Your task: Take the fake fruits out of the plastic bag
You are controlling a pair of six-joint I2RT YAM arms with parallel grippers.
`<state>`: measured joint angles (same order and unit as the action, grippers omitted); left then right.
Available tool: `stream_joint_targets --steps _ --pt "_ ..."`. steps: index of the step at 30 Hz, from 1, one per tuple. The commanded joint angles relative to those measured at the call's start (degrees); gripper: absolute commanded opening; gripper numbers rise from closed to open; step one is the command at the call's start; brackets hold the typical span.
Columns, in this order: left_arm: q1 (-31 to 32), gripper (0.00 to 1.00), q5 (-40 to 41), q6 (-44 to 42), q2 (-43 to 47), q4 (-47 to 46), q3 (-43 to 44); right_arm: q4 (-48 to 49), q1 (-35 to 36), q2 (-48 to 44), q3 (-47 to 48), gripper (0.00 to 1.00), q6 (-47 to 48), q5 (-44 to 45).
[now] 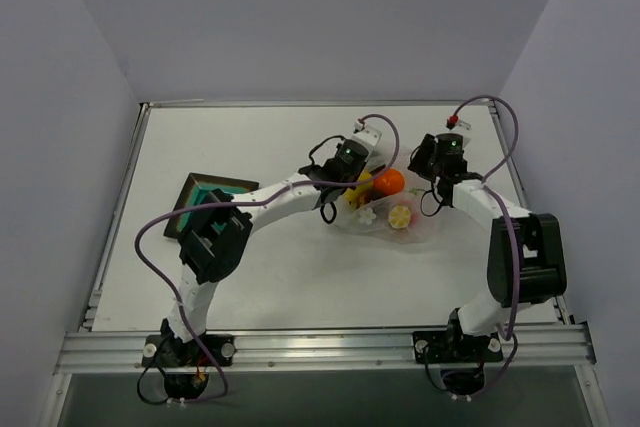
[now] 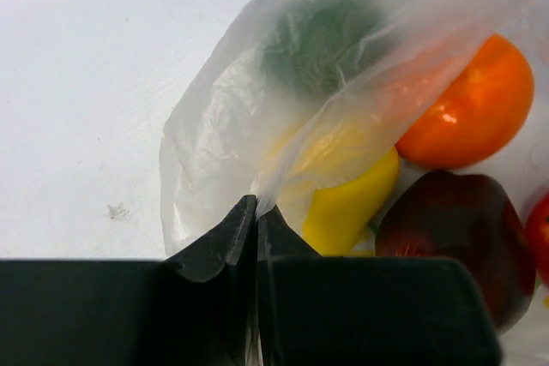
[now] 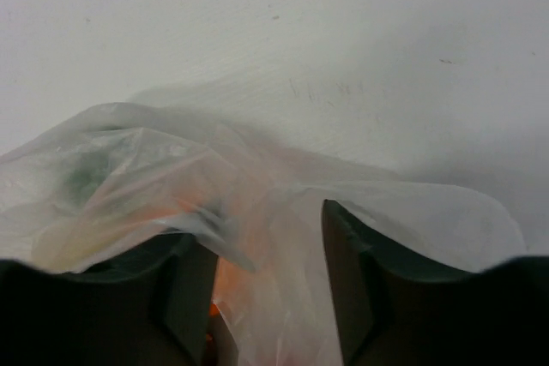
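The clear plastic bag [image 1: 392, 217] lies mid-table with the fake fruits at its mouth. My left gripper [image 2: 256, 209] is shut on a fold of the bag's film [image 2: 214, 143] at its edge. In the left wrist view an orange-red ball [image 2: 470, 109], a yellow pear shape [image 2: 347, 207] and a dark red-brown ball [image 2: 455, 242] sit just beyond the fingers. A green ball [image 2: 317, 40] shows blurred behind the film. My right gripper [image 3: 270, 242] is open, its fingers [image 3: 347, 272] apart, with loose bag film [image 3: 257, 186] draped over and between them.
A dark square tray with a teal centre [image 1: 205, 202] lies at the left of the table. The left arm [image 1: 270, 197] reaches across the middle toward the bag. The right arm [image 1: 490, 207] comes in from the right. Purple walls surround the table.
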<state>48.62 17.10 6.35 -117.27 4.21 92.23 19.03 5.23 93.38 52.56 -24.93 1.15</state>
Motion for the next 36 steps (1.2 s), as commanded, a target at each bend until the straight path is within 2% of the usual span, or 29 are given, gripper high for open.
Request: stream_joint_targets --steps 1,3,8,12,19,22,25,26,27,29,31,32,33,36 --pt "-3.44 0.02 -6.36 6.65 5.04 -3.24 0.41 -3.28 -0.14 -9.95 -2.36 0.55 -1.53 5.79" --pt "-4.67 0.02 -10.57 10.07 5.56 -6.31 -0.73 -4.26 0.21 -13.21 -3.59 0.73 -1.88 7.29" --pt "-4.94 0.02 -13.32 13.07 7.58 -9.91 -2.93 -10.32 4.59 -24.55 -5.18 0.84 -0.83 7.64" --pt "-5.20 0.02 -14.64 15.18 8.64 -11.33 -3.90 -15.50 11.72 -29.04 -6.14 0.86 -1.08 10.18" --pt "-6.08 0.02 -15.26 16.94 6.80 -10.71 -2.05 -17.97 14.45 -33.88 -16.42 0.86 -5.47 15.01" --pt "-7.05 0.02 -15.61 18.17 4.52 -10.27 0.05 -17.80 14.28 -31.35 -19.85 0.79 -9.15 15.38" --pt "-8.28 0.02 -15.26 18.87 2.32 -9.57 2.16 -16.93 14.36 -29.32 -22.48 0.59 -12.59 15.29" --pt "-8.63 0.02 -15.08 19.22 1.44 -9.57 2.60 -16.48 14.28 -29.49 -23.45 0.43 -14.69 14.94" --pt "-9.50 0.02 -14.82 19.84 1.09 -9.66 3.13 -16.22 14.36 -30.10 -24.42 0.35 -15.67 15.11" --pt "-10.03 0.02 -14.91 20.37 -0.05 -10.27 3.75 -15.86 14.36 -33.17 -27.32 0.22 -18.12 15.90" --pt "-10.48 0.02 -14.38 20.37 -1.20 -10.01 5.50 -15.86 14.28 -35.19 -28.73 0.14 -18.58 16.34" --pt "-10.48 0.02 -14.20 20.37 -2.51 -9.83 6.21 -15.86 14.36 -35.29 -29.43 0.05 -18.58 16.26" --pt "-10.48 0.02 -13.85 20.46 -3.13 -9.75 7.87 -15.60 14.36 -35.03 -29.70 0.01 -18.58 15.82" --pt "-10.56 0.02 -14.20 20.98 -5.42 -8.78 10.07 -13.24 14.19 -32.13 -30.49 0.00 -18.23 13.98"
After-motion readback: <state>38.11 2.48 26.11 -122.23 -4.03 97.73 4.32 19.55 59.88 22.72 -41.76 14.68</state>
